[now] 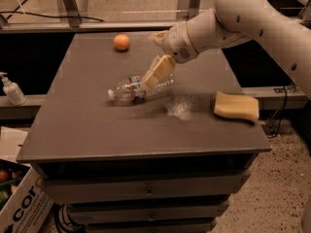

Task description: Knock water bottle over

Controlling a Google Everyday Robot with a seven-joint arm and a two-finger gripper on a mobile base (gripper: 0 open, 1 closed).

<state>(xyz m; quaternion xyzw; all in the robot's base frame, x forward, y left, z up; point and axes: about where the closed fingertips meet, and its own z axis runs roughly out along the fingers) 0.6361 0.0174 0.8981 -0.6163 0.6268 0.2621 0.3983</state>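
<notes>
The water bottle is clear plastic with a white cap and a label with red print. It lies on its side on the grey table, cap pointing left. My gripper reaches in from the right on a white arm. Its cream-coloured fingers hang just over the bottle's right half, at or very near its surface.
An orange ball sits at the table's back left. A yellow sponge lies at the right edge. A white pump-dispenser bottle stands on a lower ledge to the left. A cardboard box is on the floor at the lower left.
</notes>
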